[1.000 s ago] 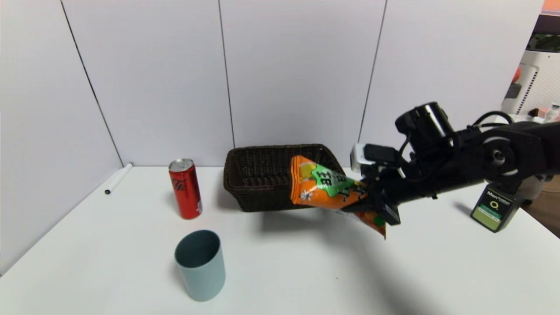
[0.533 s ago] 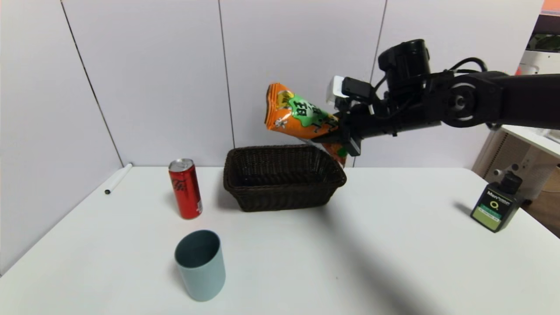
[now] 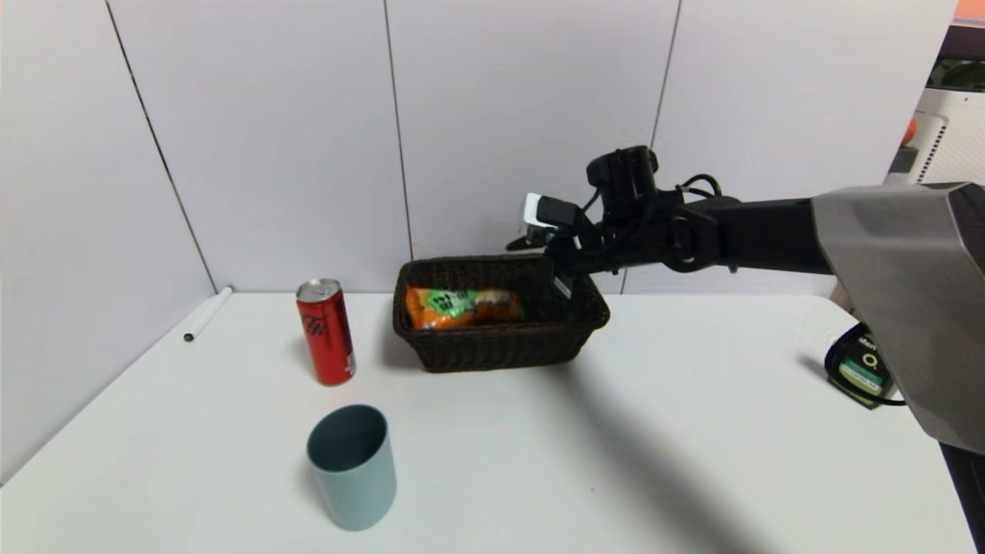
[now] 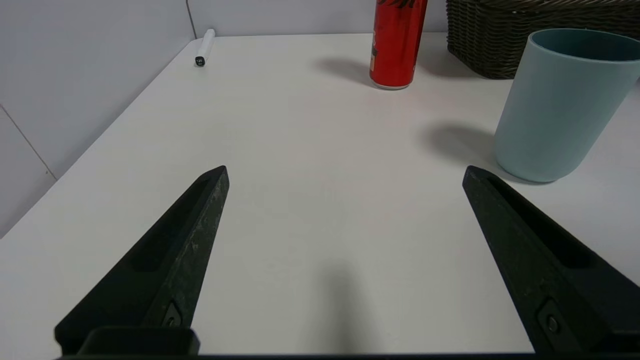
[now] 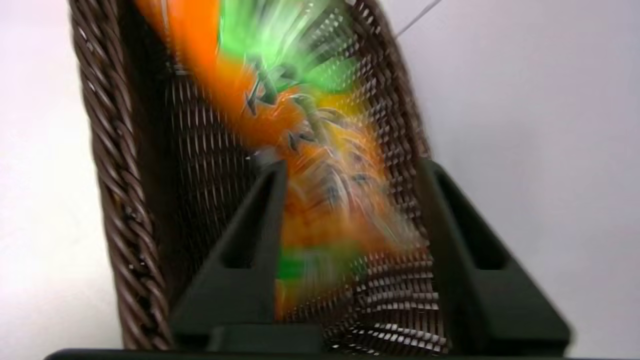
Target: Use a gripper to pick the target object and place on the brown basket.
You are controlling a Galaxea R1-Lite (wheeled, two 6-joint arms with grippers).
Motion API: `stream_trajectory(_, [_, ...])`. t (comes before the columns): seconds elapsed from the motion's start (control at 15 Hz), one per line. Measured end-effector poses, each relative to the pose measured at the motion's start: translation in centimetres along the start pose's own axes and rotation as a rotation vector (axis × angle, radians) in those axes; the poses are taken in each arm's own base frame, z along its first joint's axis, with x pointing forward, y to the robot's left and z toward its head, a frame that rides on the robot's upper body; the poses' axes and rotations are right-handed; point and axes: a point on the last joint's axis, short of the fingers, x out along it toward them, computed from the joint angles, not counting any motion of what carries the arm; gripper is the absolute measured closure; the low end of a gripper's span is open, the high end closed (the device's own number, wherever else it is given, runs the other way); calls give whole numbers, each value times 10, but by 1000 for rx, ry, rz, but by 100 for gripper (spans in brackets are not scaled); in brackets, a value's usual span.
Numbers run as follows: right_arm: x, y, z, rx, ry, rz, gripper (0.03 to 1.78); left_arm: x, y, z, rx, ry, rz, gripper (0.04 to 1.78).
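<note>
White table [image 3: 539, 462] all round, and going from the left: a marker [image 3: 206, 314] lies at the far left edge by the wall, then a red can [image 3: 326, 332] stands upright, with a grey-blue cup [image 3: 352, 465] nearer the robot, also upright and well apart from the can. The left gripper [image 4: 345, 172] only shows in its own wrist view, low over the bare table with its 2 fingers spread wide and nothing between them; the cup and can sit out ahead of it.

Next comes the basket [image 3: 500, 346] at the back of the table near the wall. The snack bag [image 3: 462, 306] is lying flat inside it, toward the basket's left end, green badge facing up. The right gripper [image 3: 560, 278] hangs over the basket's right end, just above the rim. Its wrist view shows the fingers [image 5: 240, 260] parted and not touching the bag [image 5: 300, 150], so it's let go.

Far right, a small black bottle [image 3: 862, 373] with a green label is on the table, partly behind the arm.
</note>
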Motion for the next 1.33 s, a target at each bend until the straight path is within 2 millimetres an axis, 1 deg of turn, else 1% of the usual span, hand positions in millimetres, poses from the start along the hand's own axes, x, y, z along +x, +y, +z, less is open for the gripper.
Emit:
stream_trajectory(0.2, [2, 1, -3, 15, 11, 7, 58, 0, 0, 0, 0, 0, 0, 13])
stream_trajectory(0.33, [-7, -2, 2, 43, 10, -5, 47, 0, 0, 0, 0, 0, 0, 13])
stream_trajectory(0.4, [-15, -3, 7, 73, 10, -11, 43, 0, 0, 0, 0, 0, 0, 13])
stream_trajectory(0.53, [-40, -2, 22, 155, 19, -16, 36, 0, 0, 0, 0, 0, 0, 13])
stream_trajectory(0.67, [-79, 6, 40, 277, 53, -17, 30, 0, 0, 0, 0, 0, 0, 13])
stream_trajectory(0.73, [-102, 13, 49, 339, 79, -20, 28, 0, 0, 0, 0, 0, 0, 13])
stream_trajectory(0.8, [-129, 24, 56, 404, 115, -28, 25, 0, 0, 0, 0, 0, 0, 13])
stream_trajectory(0.93, [-180, 54, 60, 517, 190, -52, 22, 0, 0, 0, 0, 0, 0, 13])
stream_trajectory(1.07, [-231, 96, 58, 608, 255, -108, 19, 0, 0, 0, 0, 0, 0, 13])
stream_trajectory(1.2, [-278, 145, 54, 673, 306, -201, 17, 0, 0, 0, 0, 0, 0, 13])
stream_trajectory(1.33, [-313, 194, 48, 712, 316, -325, 15, 0, 0, 0, 0, 0, 0, 13])
